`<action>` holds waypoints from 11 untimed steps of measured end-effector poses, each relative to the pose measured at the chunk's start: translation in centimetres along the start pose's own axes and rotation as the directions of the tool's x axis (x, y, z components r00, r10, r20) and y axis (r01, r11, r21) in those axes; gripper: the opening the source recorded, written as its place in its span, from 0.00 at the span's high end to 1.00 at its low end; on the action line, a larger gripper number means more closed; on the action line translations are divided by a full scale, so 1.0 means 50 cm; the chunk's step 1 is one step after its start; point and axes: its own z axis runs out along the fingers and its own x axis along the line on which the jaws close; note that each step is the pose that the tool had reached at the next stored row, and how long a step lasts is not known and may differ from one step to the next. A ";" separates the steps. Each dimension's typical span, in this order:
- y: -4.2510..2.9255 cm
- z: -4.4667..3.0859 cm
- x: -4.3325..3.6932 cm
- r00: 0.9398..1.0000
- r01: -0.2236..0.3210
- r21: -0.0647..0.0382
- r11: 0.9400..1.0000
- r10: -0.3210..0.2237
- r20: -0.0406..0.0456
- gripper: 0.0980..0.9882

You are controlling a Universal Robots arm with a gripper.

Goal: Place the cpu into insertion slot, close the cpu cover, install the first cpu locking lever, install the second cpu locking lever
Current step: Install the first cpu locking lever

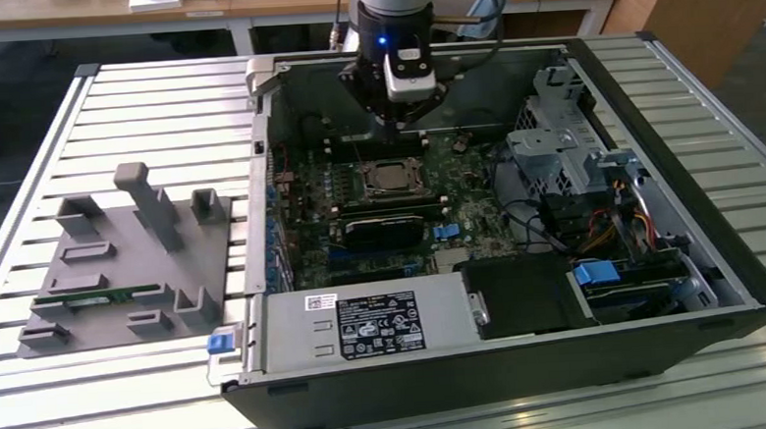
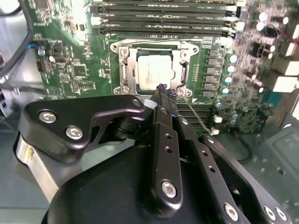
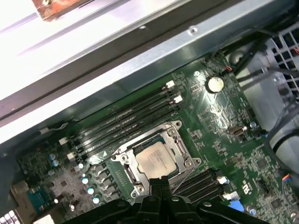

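The cpu (image 2: 154, 70) (image 3: 156, 159), a square chip with a dull silver top, lies flat in the black-rimmed insertion slot (image 2: 132, 71) on the green motherboard. The silvery cpu cover (image 2: 122, 51) (image 3: 183, 154) lies flat around it, and the chip shows through its window. In the exterior view the socket (image 1: 392, 178) sits just below my gripper (image 1: 405, 125), which hangs inside the open computer case. My gripper (image 2: 163, 89) (image 3: 159, 183) is shut, its tips together at the socket's edge with nothing seen between them. A thin wire lever (image 2: 192, 112) runs out from beside the fingertips.
Long black memory slots (image 2: 163, 18) (image 3: 121, 122) flank the socket. The case walls (image 1: 265, 162), a drive cage (image 1: 564, 156) with cables and the power supply (image 1: 362, 324) close in around the board. A grey fixture block (image 1: 136, 257) stands on the slatted table at the exterior view's left.
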 end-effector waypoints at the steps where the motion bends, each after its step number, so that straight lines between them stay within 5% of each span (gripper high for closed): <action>1: 0.000 0.000 0.000 1.000 0.018 0.000 1.000 -0.018 0.000 0.99; 11: 0.000 0.001 0.000 0.985 0.175 -0.003 0.985 -0.175 0.000 0.99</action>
